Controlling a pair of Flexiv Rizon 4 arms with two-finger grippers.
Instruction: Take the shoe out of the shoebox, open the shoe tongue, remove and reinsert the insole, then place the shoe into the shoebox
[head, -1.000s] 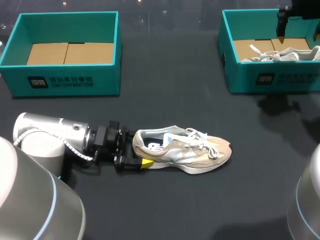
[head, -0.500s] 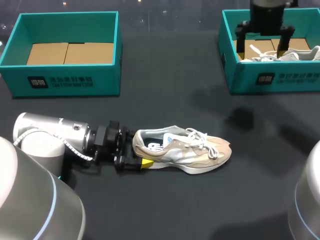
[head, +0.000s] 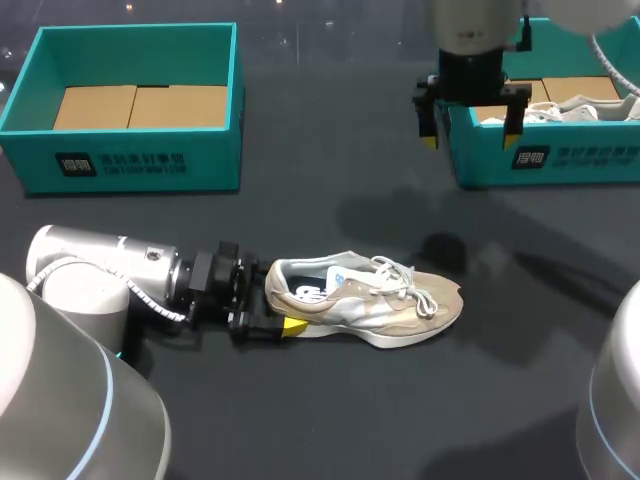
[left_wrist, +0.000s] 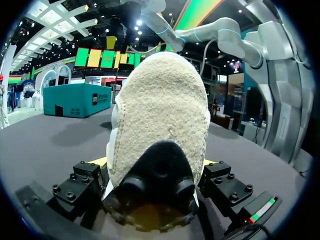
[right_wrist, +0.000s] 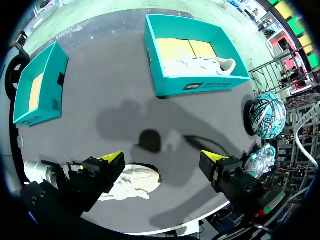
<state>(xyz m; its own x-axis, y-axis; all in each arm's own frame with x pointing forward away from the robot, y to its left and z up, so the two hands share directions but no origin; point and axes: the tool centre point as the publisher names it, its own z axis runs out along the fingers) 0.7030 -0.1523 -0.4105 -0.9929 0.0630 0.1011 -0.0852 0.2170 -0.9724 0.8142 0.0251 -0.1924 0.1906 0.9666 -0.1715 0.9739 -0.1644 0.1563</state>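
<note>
- Shoe: a beige and white trainer with white laces. You find it on its sole on the dark table, near the front middle and outside both boxes, heel to the left and toe to the right.
- Left shoebox: teal and open-topped, at the back left, well apart from the shoe. Only a bare cardboard floor shows inside.
- Left gripper: your left arm lies low along the table from the left. In the left wrist view the shoe's heel sits between the fingers, which pinch it from both sides.
- Right gripper: it hangs above the table just in front of the near-left corner of the right shoebox. Its fingers are spread wide and hold nothing. The right wrist view looks down on the shoe below.
- Right shoebox: teal, at the back right, with a second shoe, white, lying inside.
</note>
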